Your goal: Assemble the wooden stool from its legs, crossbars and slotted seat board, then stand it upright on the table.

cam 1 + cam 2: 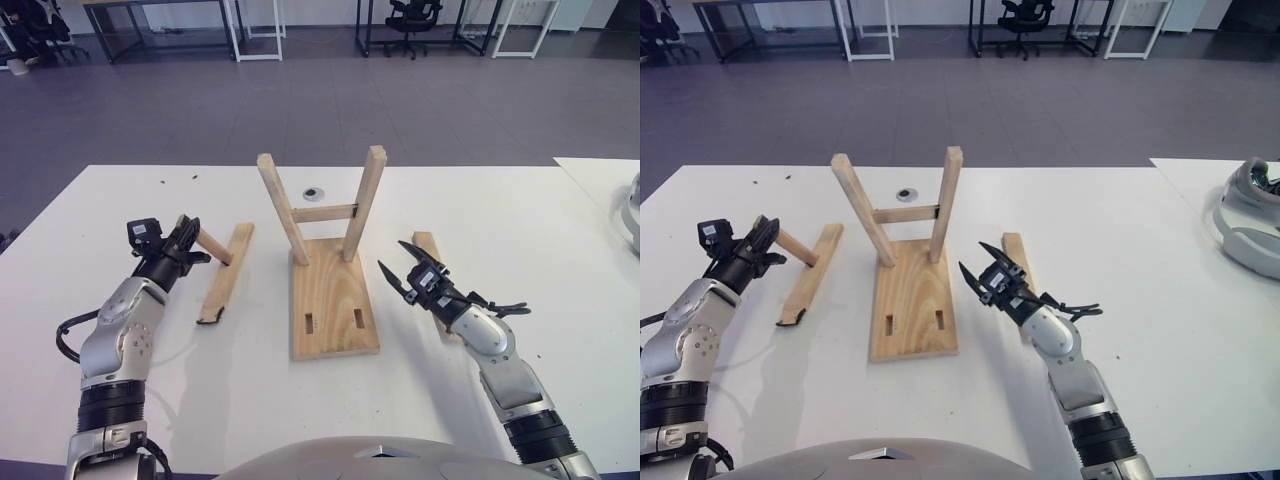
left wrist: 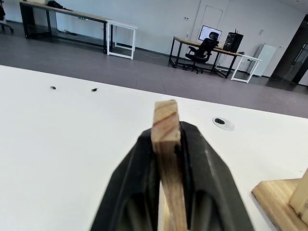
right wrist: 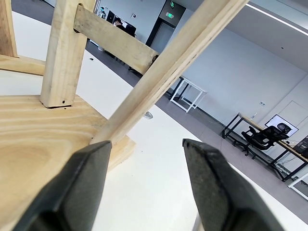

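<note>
The stool is half built: the seat board [image 1: 333,300] lies flat at mid-frame on the tabletop [image 1: 540,230], two legs [image 1: 283,208] and a crossbar [image 1: 322,213] planted in its far end, and the two near slots [image 1: 309,322] are unfilled. At lower left, the left pincer [image 1: 200,240] is clamped on a short crossbar [image 1: 214,248] joined to a loose leg [image 1: 228,272] lying flat. The right pincer [image 1: 393,257] is partly open and holds nothing, just right of the board, over another leg [image 1: 427,243]. Next, I judge, the second leg set must be joined and carried to those slots; the standing legs crowd the approach. A grommet [image 1: 315,193] sits behind, and a headset [image 1: 1250,215] lies at far right.
</note>
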